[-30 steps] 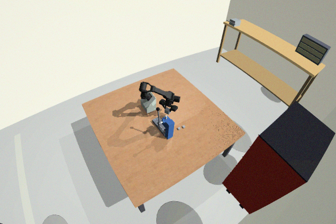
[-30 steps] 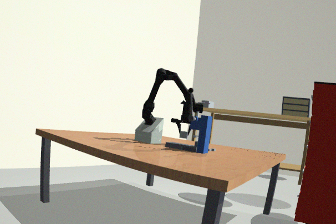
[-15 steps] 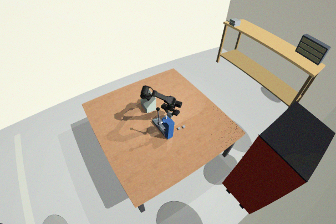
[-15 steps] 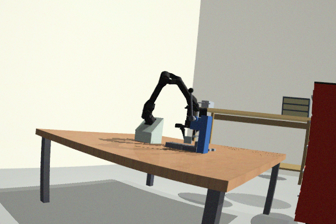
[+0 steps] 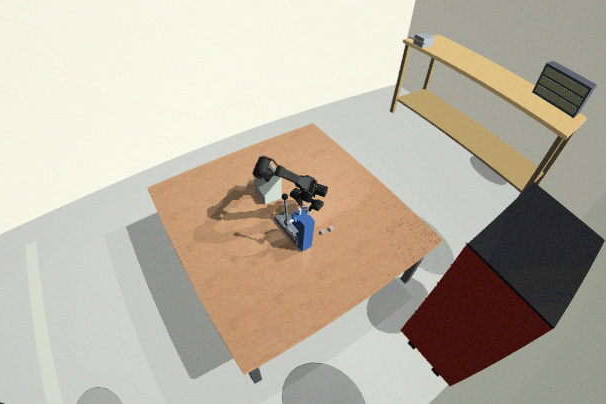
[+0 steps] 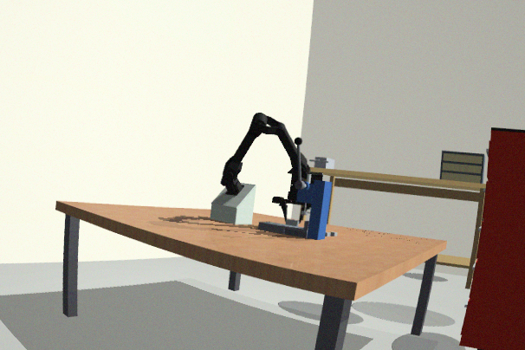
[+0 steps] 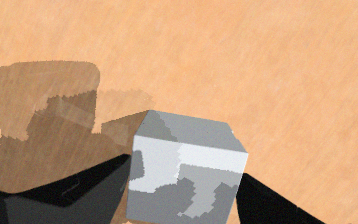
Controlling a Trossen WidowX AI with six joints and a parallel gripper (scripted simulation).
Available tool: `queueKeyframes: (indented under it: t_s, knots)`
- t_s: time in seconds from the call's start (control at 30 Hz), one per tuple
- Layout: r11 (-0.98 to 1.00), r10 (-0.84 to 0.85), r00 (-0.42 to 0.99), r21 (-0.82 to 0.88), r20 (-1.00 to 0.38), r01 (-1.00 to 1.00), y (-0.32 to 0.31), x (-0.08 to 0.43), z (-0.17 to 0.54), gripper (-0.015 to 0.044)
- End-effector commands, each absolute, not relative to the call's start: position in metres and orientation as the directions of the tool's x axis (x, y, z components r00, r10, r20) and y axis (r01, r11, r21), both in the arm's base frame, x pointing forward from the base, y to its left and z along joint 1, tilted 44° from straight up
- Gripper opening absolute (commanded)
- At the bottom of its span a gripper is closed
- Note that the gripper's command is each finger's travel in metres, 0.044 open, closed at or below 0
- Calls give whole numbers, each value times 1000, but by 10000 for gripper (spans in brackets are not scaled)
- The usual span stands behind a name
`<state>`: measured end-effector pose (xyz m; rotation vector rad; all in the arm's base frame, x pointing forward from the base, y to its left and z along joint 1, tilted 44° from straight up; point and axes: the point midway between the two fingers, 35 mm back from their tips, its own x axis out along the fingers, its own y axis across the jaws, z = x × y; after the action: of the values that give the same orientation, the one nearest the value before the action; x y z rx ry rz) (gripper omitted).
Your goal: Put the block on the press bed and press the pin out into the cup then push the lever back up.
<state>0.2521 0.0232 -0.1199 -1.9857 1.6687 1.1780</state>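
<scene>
The grey block [image 7: 187,170] [image 6: 292,223] stands between the fingers, with wood showing around it in the wrist view. It seems to be behind the press bed [image 6: 277,227] [image 5: 282,221], not clearly on it. My gripper [image 7: 186,167] [image 6: 294,217] [image 5: 307,206] is closed on the block. The press has a blue column [image 5: 306,233] [image 6: 320,212]. Its lever [image 5: 286,210] [image 6: 299,162] stands upright with a black knob on top. The block's pin and the cup cannot be made out; the punch is partly hidden by the arm.
Two small grey pieces [image 5: 322,231] lie on the wooden table [image 5: 250,300] [image 6: 243,253] beside the blue column. The arm's pale green base [image 5: 270,192] [image 6: 231,212] stands behind the press. A wooden bench and a red cabinet stand away from the table.
</scene>
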Motion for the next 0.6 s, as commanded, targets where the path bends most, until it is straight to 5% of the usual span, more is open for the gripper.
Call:
queueKeyframes:
  t_s: [0.0,0.1,0.57]
  knots:
    - [-289,-682,-3,274,-731,-917,23,252,-120,368]
    - [-289,-682,-3,274,-731,-917,23,252,-120,440]
    - [-289,-682,-3,274,-731,-917,23,252,-120,440]
